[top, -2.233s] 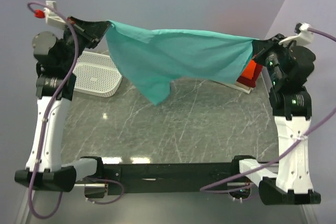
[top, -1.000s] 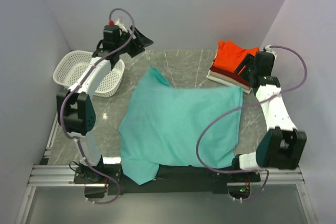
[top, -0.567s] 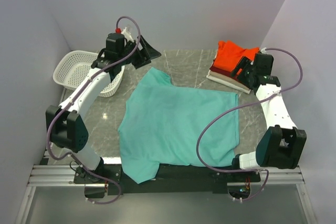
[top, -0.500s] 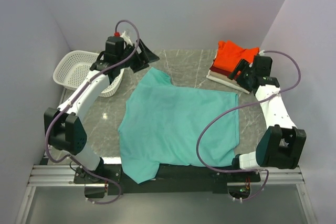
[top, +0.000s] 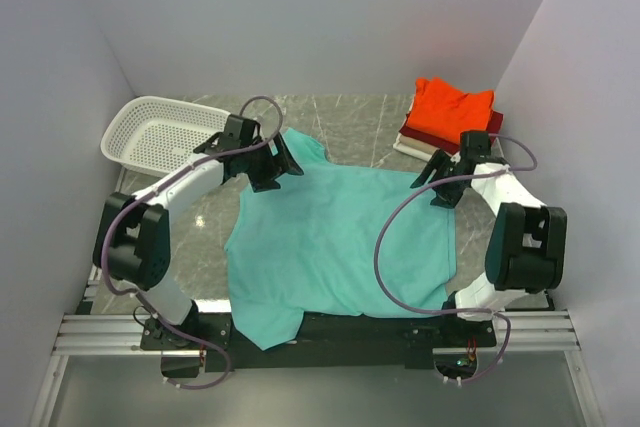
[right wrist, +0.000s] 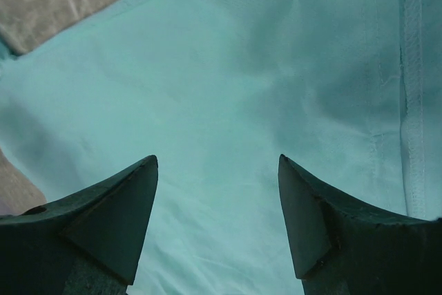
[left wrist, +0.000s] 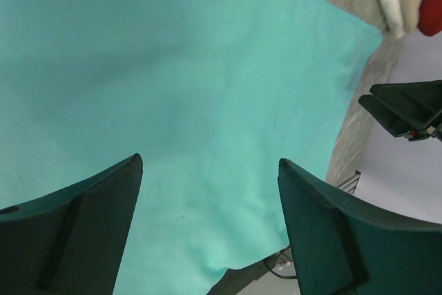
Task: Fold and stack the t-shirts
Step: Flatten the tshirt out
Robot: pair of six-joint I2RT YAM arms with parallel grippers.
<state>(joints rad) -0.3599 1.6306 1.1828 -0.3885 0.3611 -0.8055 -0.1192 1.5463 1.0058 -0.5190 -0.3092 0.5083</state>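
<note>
The teal shirt [top: 340,242] lay spread flat on the table [top: 365,137], not yet folded. The folded shirts [top: 452,112] were stacked at the far right. The left gripper [top: 283,169] and the right gripper [top: 434,185] hung above the teal shirt, both spread and empty.

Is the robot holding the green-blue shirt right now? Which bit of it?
No, nothing is held. The left tool and the right tool both hang open over the teal t-shirt, which lies spread out flat.
</note>
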